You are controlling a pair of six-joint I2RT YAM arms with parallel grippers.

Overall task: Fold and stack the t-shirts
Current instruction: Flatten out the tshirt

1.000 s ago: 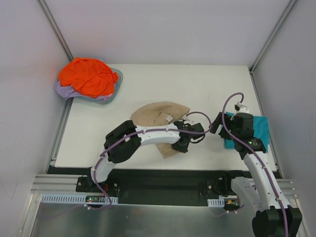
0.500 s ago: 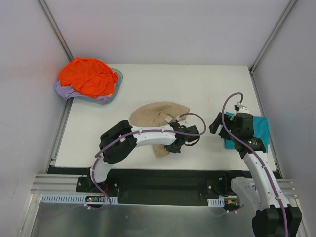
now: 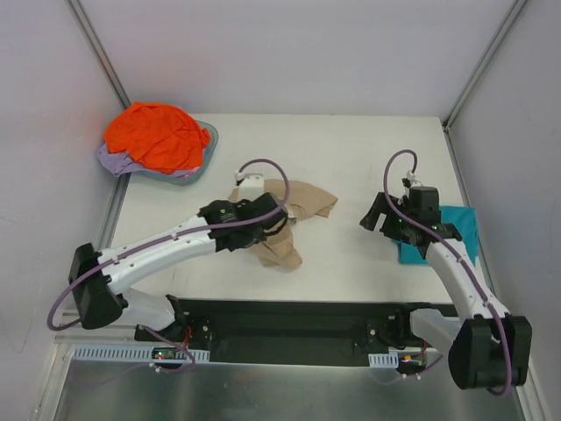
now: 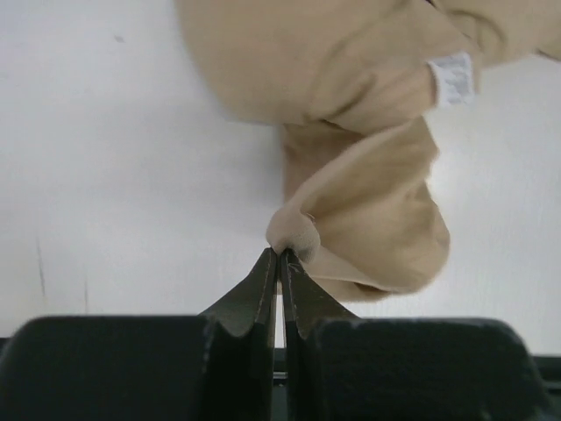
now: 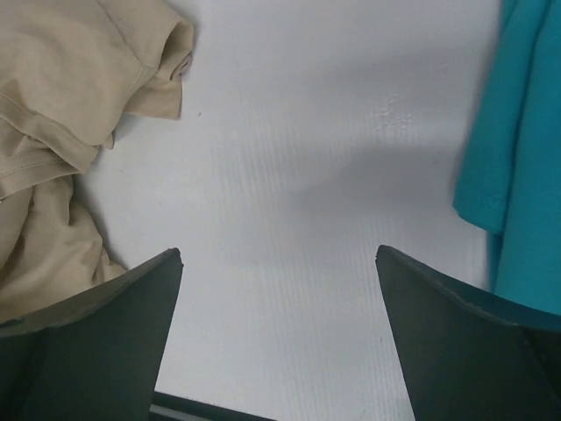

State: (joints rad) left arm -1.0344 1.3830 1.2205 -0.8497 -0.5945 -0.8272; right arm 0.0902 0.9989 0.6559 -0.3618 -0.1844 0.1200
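Note:
The tan t-shirt lies crumpled at mid-table. My left gripper is shut on a pinched fold of it, and a bunch of cloth hangs below the grip. The shirt's white label shows in the left wrist view. My right gripper is open and empty over bare table, between the tan shirt and the folded teal t-shirt, which also shows in the right wrist view. The orange t-shirt lies heaped on the lavender one.
The orange and lavender shirts sit in a shallow teal-grey basin at the table's far left corner. White walls with metal posts close in the table on three sides. The black rail runs along the near edge.
My left arm has swung out to the left and its gripper has moved left and back, dragging the tan shirt's near part with it. My right gripper has shifted slightly left.

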